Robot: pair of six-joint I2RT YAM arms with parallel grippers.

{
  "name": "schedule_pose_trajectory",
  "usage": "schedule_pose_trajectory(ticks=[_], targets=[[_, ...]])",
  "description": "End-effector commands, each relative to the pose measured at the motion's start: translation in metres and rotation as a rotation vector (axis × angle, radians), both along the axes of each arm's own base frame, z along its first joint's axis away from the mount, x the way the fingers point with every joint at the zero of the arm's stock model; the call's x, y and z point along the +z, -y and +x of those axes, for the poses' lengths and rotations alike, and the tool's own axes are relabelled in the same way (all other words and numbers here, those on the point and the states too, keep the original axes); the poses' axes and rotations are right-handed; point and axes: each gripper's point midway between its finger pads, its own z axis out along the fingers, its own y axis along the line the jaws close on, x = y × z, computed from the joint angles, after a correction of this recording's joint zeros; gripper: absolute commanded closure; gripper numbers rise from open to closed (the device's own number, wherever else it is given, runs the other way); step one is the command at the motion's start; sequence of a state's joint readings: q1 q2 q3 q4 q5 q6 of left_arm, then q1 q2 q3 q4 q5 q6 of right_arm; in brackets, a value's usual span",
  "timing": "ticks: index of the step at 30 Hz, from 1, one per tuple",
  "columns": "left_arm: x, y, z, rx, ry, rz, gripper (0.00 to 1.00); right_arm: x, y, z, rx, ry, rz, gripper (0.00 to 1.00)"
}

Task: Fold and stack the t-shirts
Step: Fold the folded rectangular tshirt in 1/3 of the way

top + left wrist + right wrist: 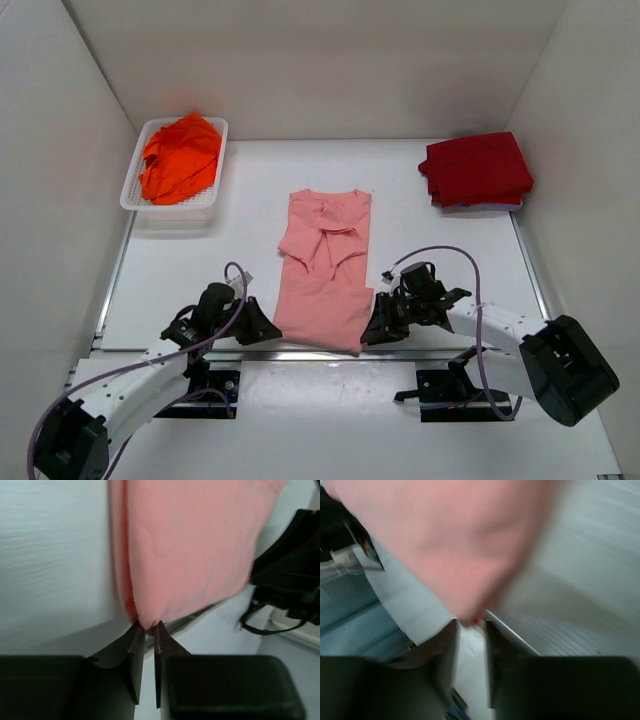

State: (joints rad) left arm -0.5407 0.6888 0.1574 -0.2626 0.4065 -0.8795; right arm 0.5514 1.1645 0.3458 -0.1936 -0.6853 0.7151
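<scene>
The left tool (148,626) pinched the half-folded pink shirt (195,545); the right tool's (471,623) hold was unclear. Far ahead, the red shirt (477,168) lay folded, the orange shirt (180,155) crumpled.

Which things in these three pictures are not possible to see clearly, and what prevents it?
Right wrist view: motion blur smears the salmon-pink t-shirt; its hem is unreadable.
Top view: the orange t-shirt fills the white basket, hiding anything beneath.
Top view: a pale edge under the dark red t-shirt is too small to identify.
Left wrist view: the top edge cuts off that pink shirt.
</scene>
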Motion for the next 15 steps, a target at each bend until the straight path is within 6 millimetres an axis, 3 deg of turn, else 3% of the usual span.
schedule_pose_trajectory(ticks=[1, 3, 5, 9, 14, 15], targets=[[-0.017, -0.013, -0.010, 0.055, -0.072, 0.011, 0.73, 0.000, 0.009, 0.000, -0.046, -0.007, 0.003, 0.66], [-0.008, -0.013, -0.004, 0.059, -0.035, 0.002, 0.55, 0.006, 0.014, 0.010, -0.079, 0.038, 0.006, 0.44], [0.000, -0.017, 0.007, 0.071, 0.025, 0.025, 0.50, 0.012, 0.021, 0.024, -0.126, 0.087, 0.004, 0.40], [0.014, -0.024, 0.031, 0.098, 0.098, 0.018, 0.49, 0.021, 0.037, 0.053, -0.233, 0.139, 0.066, 0.42], [0.036, -0.026, 0.070, 0.128, 0.223, 0.061, 0.48, 0.023, 0.038, 0.076, -0.266, 0.157, 0.108, 0.45], [0.033, -0.029, 0.075, 0.135, 0.205, 0.075, 0.50, 0.020, 0.037, 0.081, -0.269, 0.158, 0.094, 0.44]])
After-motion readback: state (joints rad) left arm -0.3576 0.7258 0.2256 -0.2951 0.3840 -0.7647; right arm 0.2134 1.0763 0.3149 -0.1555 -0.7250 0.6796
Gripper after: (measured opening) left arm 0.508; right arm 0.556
